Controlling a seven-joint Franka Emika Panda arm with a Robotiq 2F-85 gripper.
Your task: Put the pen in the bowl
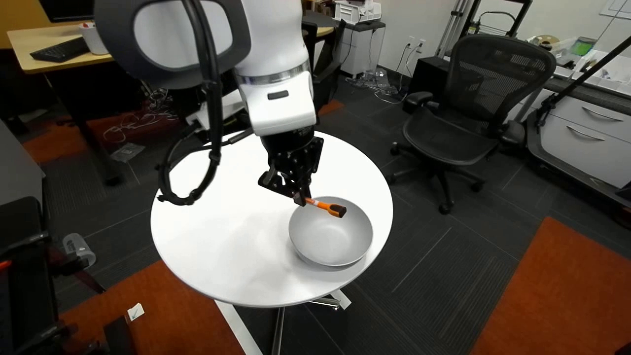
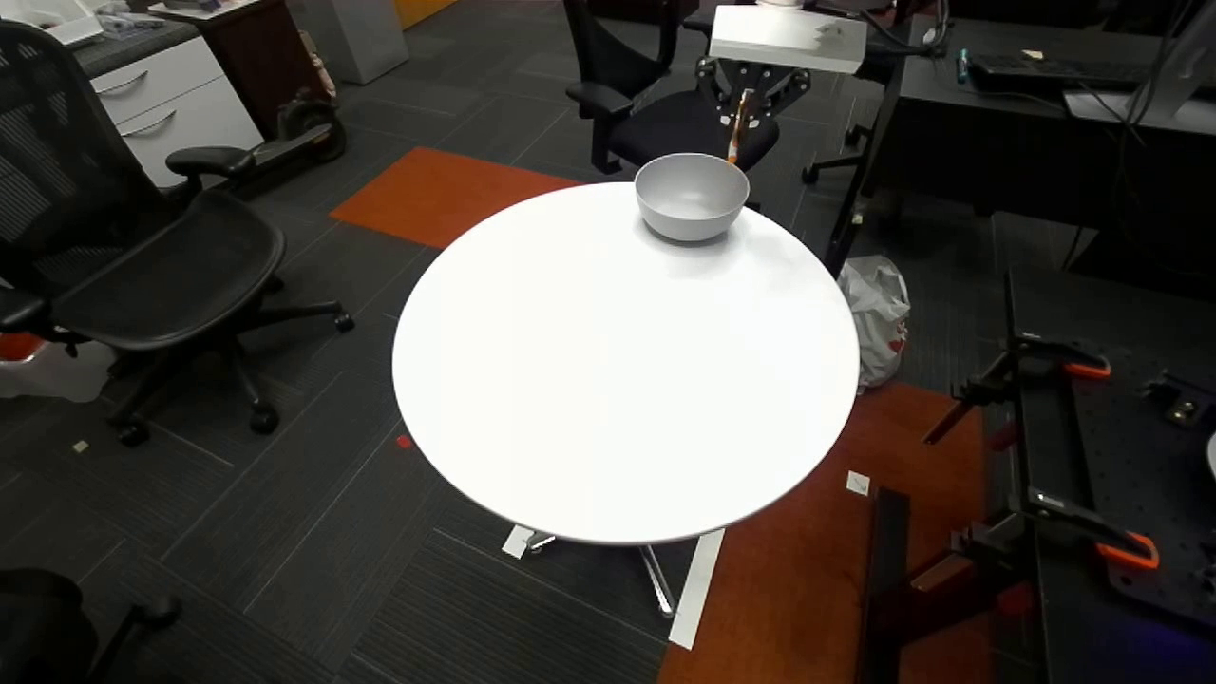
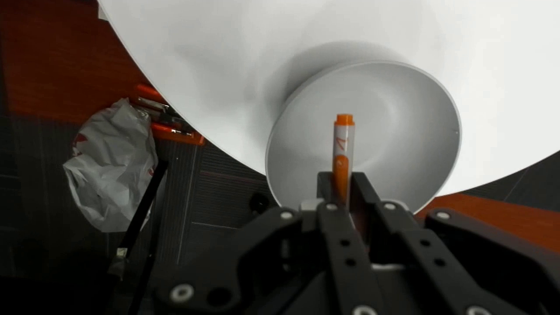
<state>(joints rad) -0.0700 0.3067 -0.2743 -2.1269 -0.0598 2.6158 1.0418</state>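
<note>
One table point(image 1: 222, 236) is lying below the jaws | bowl point(image 1: 330, 241) is sitting beneath them | gripper point(image 3: 342, 183) is holding pen point(image 3: 344, 144) clamped in its jaws, seemingly over bowl | good placing is likely calling for lowering inside, then gently releasing

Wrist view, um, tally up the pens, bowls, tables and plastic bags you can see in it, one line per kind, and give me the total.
Pen: 1, orange, held in the gripper
Bowl: 1, grey
Table: 1, white, only partly in view
Plastic bag: 1, pale with red marks
Total: 4
</note>
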